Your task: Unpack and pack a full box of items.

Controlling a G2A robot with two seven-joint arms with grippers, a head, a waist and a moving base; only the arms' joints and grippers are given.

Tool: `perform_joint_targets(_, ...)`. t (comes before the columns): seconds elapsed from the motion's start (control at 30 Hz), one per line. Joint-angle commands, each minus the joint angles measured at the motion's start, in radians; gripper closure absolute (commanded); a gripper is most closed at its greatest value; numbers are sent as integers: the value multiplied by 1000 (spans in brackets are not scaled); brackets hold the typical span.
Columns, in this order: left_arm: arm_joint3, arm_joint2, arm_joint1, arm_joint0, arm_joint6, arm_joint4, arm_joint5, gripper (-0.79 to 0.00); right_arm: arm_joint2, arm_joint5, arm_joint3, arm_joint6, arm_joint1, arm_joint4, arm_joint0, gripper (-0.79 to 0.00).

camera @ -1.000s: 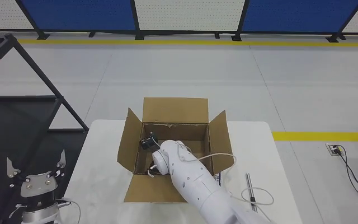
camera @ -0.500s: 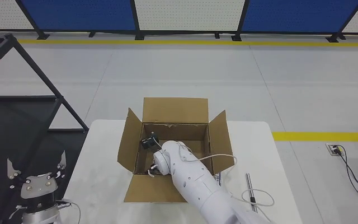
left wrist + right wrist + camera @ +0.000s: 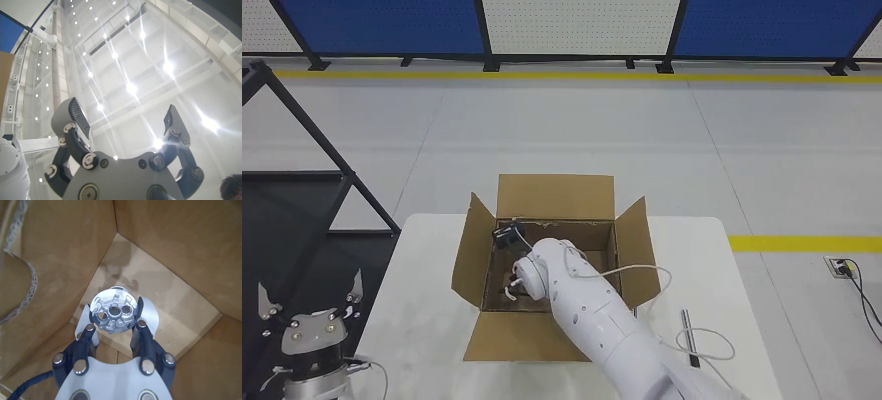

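Note:
An open cardboard box (image 3: pixel 555 197) stands at the back of the white table (image 3: pixel 427 290). The right arm reaches down into the box. Its gripper (image 3: pixel 114 311) is shut on a round silver metal part (image 3: pixel 113 311) with holes and a toothed hub, held above the box floor (image 3: pixel 170 298) near a corner. In the top view the arm hides most of the box interior, and a small dark piece (image 3: pixel 507 238) shows by the box's left wall. My left gripper (image 3: pixel 122 115) points up at the ceiling, open and holding nothing; in the top view it sits off the table's left side (image 3: pixel 310 330).
A thin grey rod (image 3: pixel 689 340) and a white cable (image 3: pixel 707 345) lie on the table right of the box. A black frame (image 3: pixel 312 130) stands left of the table. The box flaps (image 3: pixel 639 250) are folded outward.
The right arm has shifted slightly toward the back left inside the box, now holding the metal part. The left gripper has not moved.

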Motion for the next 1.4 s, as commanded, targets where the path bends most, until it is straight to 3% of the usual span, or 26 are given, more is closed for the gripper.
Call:
perform_joint_targets(0.0,-1,2,0,-1,0,3,2,-785,6,-7,-19,-7,9,-4,-6,0)
perform_joint_targets(0.2,-9,9,-1,-3,2,16,6,-785,25,6,-116,-6,47,-44,-41,0)
perform_joint_targets(0.37,-13,14,-2,-4,4,22,6,-785,59,27,-278,36,100,-109,-108,0)
perform_joint_targets(0.67,-11,21,-4,-6,10,30,3,-785,220,48,-855,162,230,-307,-408,0)
perform_joint_targets(0.87,-9,22,-5,-10,16,32,-1,-785,328,35,-1140,164,271,-349,-580,0)
perform_joint_targets(1.37,1,55,-7,-30,21,48,19,-785,331,38,-1147,162,272,-351,-586,0)
